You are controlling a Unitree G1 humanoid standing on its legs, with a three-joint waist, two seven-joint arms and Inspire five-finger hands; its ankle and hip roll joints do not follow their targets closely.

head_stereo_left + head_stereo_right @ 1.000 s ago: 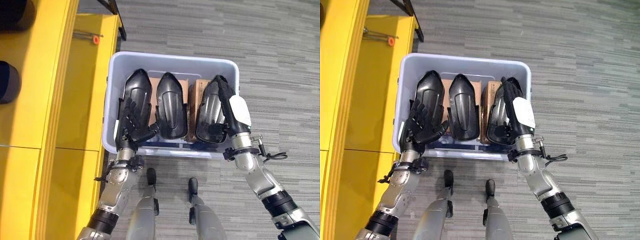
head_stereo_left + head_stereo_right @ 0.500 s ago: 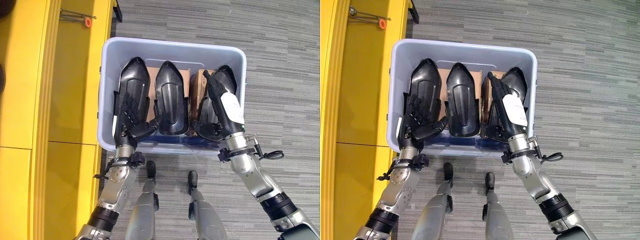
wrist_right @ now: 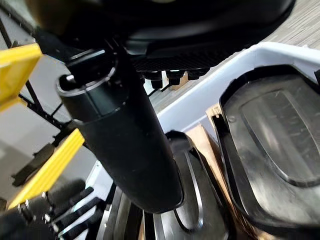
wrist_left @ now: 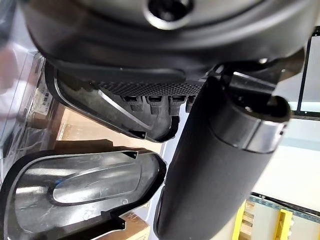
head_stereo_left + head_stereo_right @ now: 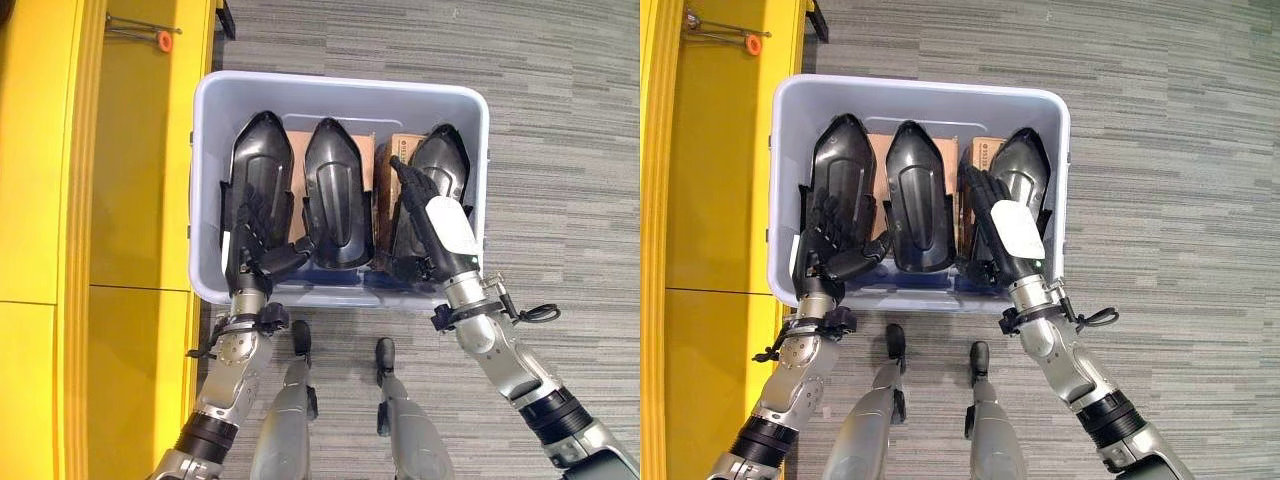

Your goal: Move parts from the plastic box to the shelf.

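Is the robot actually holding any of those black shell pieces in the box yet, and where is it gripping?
Nothing is held. The left hand lies open on the leftmost black part, and the right hand lies open on the rightmost black part.

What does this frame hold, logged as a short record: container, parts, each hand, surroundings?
container: pale plastic box on the grey carpet
parts: three black shell-shaped parts side by side in the box, left part, middle part, right part; brown cardboard behind them
left hand: left hand open, fingers straight over the left part
right hand: right hand open, laid along the right part
surroundings: yellow shelf to the robot's left
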